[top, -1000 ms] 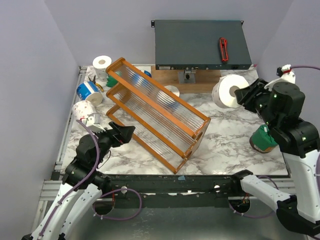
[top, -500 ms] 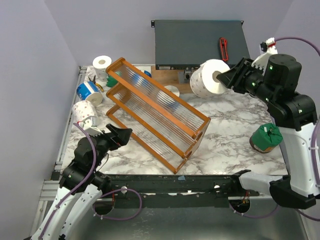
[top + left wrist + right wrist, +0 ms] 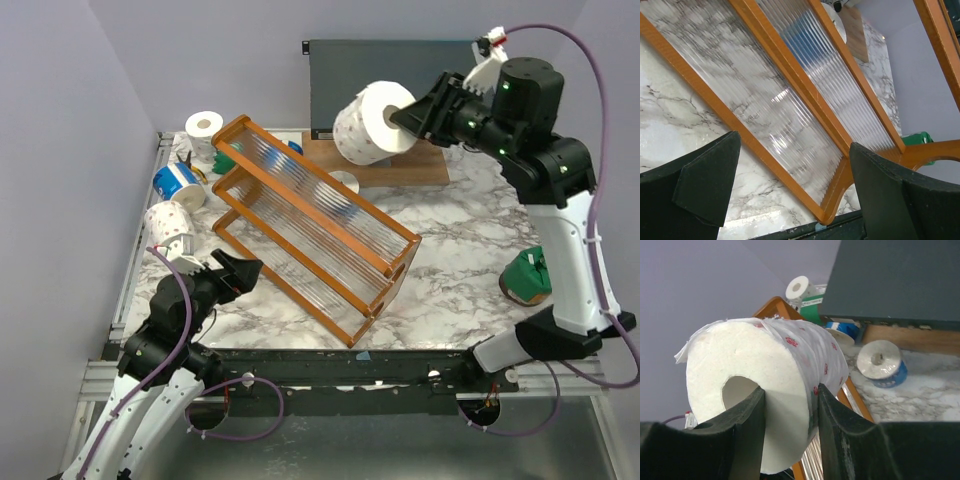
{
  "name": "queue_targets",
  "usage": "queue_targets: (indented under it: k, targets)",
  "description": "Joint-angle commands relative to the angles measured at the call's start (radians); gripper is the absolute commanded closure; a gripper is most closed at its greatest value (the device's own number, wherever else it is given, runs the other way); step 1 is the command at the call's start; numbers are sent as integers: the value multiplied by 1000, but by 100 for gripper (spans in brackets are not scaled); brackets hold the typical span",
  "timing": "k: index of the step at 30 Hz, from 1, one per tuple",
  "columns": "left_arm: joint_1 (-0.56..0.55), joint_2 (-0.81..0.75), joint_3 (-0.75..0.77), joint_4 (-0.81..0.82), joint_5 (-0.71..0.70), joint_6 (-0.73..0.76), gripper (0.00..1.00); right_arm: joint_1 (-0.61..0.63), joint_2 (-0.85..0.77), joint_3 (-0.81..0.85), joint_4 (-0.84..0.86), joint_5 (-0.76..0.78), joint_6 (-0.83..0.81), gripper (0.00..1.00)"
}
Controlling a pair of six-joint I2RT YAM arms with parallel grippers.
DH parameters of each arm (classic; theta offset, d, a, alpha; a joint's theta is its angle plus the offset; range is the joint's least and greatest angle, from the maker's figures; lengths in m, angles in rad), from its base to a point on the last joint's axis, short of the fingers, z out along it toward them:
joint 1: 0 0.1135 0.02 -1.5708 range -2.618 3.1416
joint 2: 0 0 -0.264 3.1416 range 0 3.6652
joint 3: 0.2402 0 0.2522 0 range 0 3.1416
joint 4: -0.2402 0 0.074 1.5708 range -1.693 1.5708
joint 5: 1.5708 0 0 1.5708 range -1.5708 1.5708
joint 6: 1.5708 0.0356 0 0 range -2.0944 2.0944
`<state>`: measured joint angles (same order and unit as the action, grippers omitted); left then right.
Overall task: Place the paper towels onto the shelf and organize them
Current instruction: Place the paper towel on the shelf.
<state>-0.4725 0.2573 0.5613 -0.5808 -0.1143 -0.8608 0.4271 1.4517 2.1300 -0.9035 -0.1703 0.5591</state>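
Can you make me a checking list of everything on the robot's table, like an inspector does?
Surface: marble-look table.
Job's things: shelf set slantwise mid-table, no roll seen on it; white roll held in the air near the back; blue-wrapped roll and others at back left; green roll at right.
Clutter: dark grey box at the back, over a wooden board.
Grippers: right gripper shut on the white roll, one finger in its core; left gripper open, empty, by the shelf's near end.
Cables: purple cables loop off both arms.
Surroundings: plain lilac walls.
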Motion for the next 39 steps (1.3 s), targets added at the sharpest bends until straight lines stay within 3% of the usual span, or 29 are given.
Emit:
queue_targets:
  k: [1,8,25,30,35,39]
  targets:
    - [3,-4,15,-27,-19,-9,8,73,116,143,53,13,3,62]
    - [5,-11,15,-53,-20,-15,8,178,348,399,-6,27,-21,61]
    - [5,-7,-8,-58,-51,6,8,299,504,376,250,65,-4,60]
    - [5,-13,-24,-47,-49,0,8,315,499,291,399,117,-16,59]
    - [5,-14,-22,-49,-54,8,8,323,610,437,349,132,-17,59]
    - [4,-10,-28,-44,-50,8,8,325,618,398,379,141,-11,59]
